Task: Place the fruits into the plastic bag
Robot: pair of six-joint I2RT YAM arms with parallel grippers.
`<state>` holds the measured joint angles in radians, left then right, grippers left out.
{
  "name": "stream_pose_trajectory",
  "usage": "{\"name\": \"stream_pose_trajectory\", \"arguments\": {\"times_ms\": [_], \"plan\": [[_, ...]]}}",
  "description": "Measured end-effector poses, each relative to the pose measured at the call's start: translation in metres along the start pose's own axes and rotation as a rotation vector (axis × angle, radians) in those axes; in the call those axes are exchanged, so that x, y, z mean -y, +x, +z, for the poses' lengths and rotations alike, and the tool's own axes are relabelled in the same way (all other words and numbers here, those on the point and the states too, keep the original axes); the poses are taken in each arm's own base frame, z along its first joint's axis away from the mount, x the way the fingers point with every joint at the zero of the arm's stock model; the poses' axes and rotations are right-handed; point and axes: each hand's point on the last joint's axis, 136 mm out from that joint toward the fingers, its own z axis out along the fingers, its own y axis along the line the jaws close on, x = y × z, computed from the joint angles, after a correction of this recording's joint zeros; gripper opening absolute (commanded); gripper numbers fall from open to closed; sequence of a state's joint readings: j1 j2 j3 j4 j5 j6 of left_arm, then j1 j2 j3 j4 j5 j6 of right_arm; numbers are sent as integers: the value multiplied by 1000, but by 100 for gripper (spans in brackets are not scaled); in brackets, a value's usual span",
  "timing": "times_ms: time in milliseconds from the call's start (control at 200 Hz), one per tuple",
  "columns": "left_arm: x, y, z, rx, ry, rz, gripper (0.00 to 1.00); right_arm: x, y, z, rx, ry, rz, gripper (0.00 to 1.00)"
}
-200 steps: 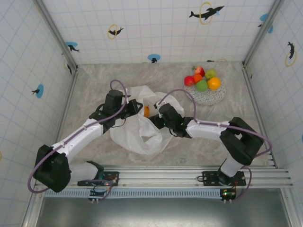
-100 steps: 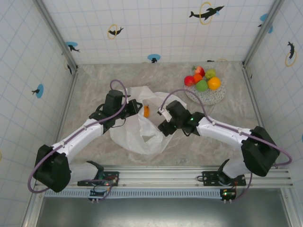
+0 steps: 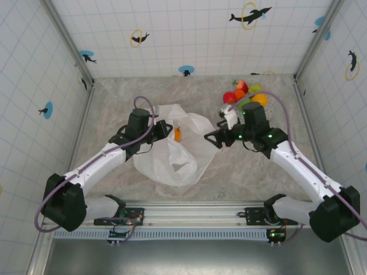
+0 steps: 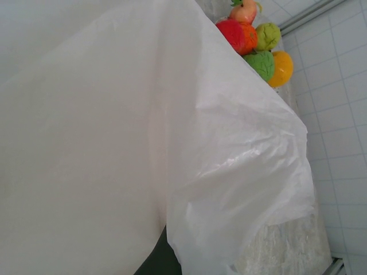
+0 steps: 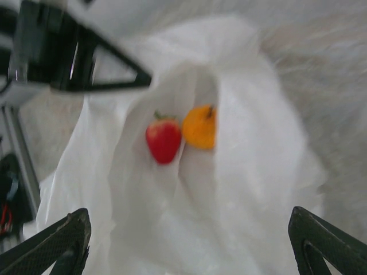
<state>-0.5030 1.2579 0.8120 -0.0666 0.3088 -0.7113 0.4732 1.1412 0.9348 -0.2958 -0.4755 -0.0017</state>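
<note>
Pinching the plastic bag (image 3: 172,163) edge with my left jaws pressed together; my right jaws hang spread and empty beside it, two fruits (image 5: 163,140) inside.

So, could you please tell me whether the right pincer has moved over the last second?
Yes. The right pincer has drawn back rightward, from the plastic bag's middle to its right edge, nearer the piled fruits.

Bag mid-table, fruit heap at the far right
The plastic bag (image 3: 172,154) lies in the middle of the table (image 3: 114,103), with a strawberry (image 5: 163,140) touching a round fruit (image 5: 199,127) inside it; the other fruits (image 3: 243,94) are piled far right, the right gripper (image 3: 213,138) between them and the bag
</note>
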Motion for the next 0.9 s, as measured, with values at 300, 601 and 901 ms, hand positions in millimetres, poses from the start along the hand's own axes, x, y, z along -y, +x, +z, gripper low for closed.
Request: {"name": "stream_pose_trajectory", "arguments": {"times_ms": [300,601,901], "plan": [[2,-2,-1,4,4,1,0,117,-16,-26,117,492,185,95],[6,-6,-2,9,8,3,0,183,3,-25,14,768,107,98],[5,-5,-2,4,3,-2,0,238,9,-5,-136,899,1,98]]}}
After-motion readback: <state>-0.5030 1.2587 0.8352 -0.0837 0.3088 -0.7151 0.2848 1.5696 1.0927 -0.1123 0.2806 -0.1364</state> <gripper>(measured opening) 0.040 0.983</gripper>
